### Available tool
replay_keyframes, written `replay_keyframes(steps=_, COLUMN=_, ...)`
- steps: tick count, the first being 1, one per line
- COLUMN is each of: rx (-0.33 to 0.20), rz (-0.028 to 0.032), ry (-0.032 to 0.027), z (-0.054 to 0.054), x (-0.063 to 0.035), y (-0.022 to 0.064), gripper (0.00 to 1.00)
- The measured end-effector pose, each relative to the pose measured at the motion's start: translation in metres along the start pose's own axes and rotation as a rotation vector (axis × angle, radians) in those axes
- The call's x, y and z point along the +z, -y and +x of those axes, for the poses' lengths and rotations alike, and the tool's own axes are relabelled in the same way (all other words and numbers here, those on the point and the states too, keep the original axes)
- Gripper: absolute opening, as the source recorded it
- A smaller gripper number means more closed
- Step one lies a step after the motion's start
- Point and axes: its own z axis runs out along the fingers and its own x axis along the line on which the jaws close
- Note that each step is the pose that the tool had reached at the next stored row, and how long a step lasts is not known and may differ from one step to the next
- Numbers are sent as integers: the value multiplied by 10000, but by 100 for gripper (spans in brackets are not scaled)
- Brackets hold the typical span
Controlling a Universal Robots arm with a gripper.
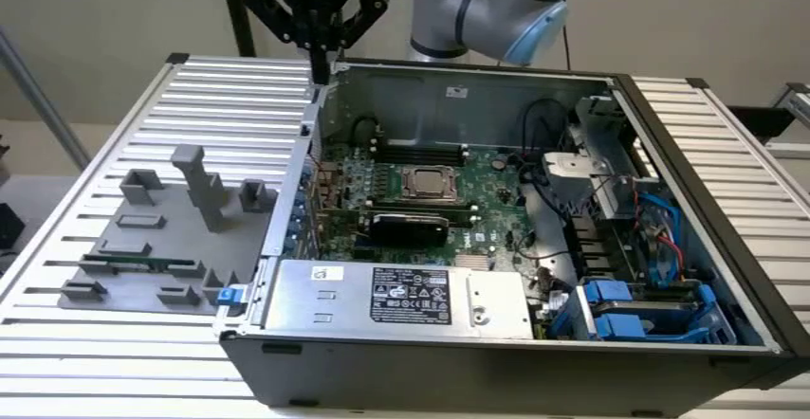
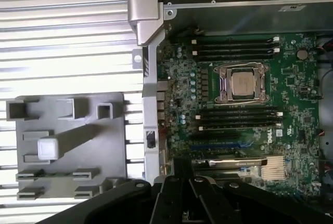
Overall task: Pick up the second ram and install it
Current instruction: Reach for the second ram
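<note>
The second ram (image 1: pixel 132 265) is a thin green stick lying in a slot near the front of the grey holder plate (image 1: pixel 152 291), on the exterior view's left. My gripper (image 1: pixel 321 66) hangs high over the far left corner of the open computer case (image 1: pixel 506 343), well away from the stick. Its fingers come together in a point, shut with nothing between them. In the wrist view the gripper (image 2: pixel 180 168) sits over the case wall, between the holder plate (image 2: pixel 112 151) and the motherboard (image 2: pixel 296 104). Dark ram slots (image 2: pixel 237 117) run on both sides of the CPU socket (image 2: pixel 242 81).
A tall grey post (image 1: pixel 200 187) and several low blocks stand on the holder plate. The power supply (image 1: pixel 405 296) fills the case front. Cables and blue drive bays (image 1: pixel 633 305) crowd its right side. A ribbed metal table (image 1: pixel 101 125) surrounds everything.
</note>
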Motion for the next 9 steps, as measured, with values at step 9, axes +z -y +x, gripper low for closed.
replay_keyframes(steps=9, rx=0, rz=-2, ry=13, z=403, x=3, y=82, gripper=0)
